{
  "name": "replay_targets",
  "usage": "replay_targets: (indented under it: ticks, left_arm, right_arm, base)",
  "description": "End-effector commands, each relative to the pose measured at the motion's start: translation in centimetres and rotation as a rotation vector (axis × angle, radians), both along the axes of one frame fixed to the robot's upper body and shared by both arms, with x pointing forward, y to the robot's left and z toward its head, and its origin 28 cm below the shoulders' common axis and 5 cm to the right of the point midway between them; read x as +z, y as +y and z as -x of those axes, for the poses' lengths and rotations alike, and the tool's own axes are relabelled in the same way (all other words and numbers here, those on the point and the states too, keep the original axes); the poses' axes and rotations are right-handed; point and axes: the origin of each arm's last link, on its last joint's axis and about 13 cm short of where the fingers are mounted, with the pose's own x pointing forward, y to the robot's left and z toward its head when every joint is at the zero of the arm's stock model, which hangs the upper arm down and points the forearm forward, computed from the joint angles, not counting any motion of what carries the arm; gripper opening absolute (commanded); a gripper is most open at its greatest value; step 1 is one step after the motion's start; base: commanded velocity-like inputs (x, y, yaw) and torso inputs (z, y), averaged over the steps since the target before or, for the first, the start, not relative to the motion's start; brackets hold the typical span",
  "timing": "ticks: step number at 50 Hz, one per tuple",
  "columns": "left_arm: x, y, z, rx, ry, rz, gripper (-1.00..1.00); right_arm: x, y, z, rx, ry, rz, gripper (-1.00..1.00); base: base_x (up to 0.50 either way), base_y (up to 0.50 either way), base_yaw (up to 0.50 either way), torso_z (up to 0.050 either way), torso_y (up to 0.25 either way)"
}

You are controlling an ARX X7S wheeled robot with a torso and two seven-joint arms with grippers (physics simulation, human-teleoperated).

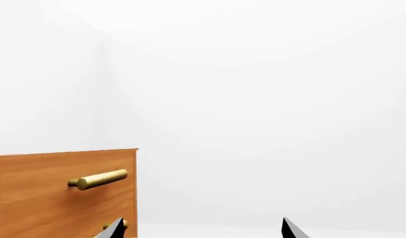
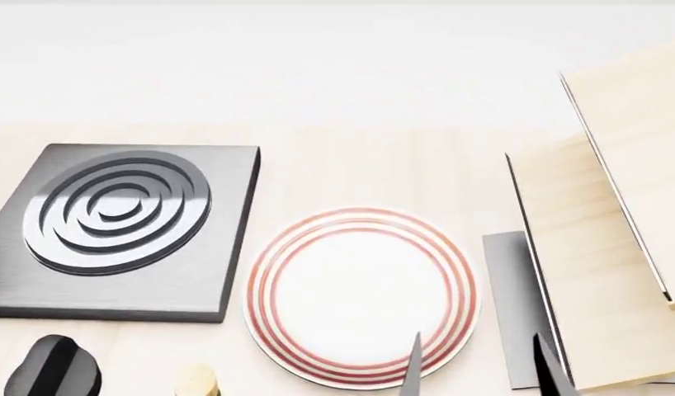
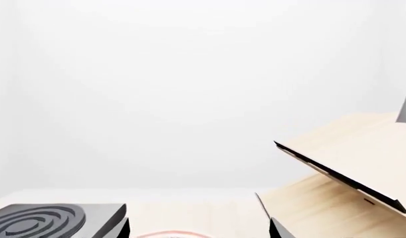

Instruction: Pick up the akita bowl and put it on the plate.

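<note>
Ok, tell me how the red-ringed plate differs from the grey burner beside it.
The plate is round and white with thin red rings near its rim; the burner is a square dark grey slab with raised metallic rings at its centre. The plate looks thin and flat, the burner thicker with visible side walls. In the head view the burner lies on the plate's left. Both rest flat on the light wooden counter and carry concentric rings.

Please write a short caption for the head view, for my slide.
Empty red-ringed plate beside the grey burner; right hand open at its edge.

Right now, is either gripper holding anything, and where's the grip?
Nothing is held. The right gripper is open above the plate rim with nothing between its tips; the left gripper is open too.
</note>
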Motion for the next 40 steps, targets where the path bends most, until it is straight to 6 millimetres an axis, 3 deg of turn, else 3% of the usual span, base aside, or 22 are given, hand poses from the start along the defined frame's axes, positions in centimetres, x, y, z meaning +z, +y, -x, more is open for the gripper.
replay_targets:
  ticks: [1,21,33,40]
  left_arm:
    - [0.8,0.8,0.5,0.058,-0.015,-0.047,1.0]
    - [3.4,3.1,1.1,0.196,-0.015,-0.152,1.0]
    - [6.3,6.2,1.2,0.272,0.018,-0.166,1.0]
    - [7.1,7.0,1.2,0.298,0.044,-0.193,1.0]
  right_arm:
    - [-0.3,0.2,-0.1,0.01,0.008,0.005,1.0]
    - [-0.4,0.1,-0.2,0.007,0.014,0.0,1.0]
    - [-0.6,0.1,-0.3,0.007,0.019,0.001,1.0]
    - [-0.8,0.2,-0.4,0.01,0.025,0.002,1.0]
  base:
    - [0.0,0.0,0.0,0.0,0.0]
    - [0.0,0.0,0.0,0.0,0.0]
    - [0.0,0.0,0.0,0.0,0.0]
    - [0.0,0.0,0.0,0.0,0.0]
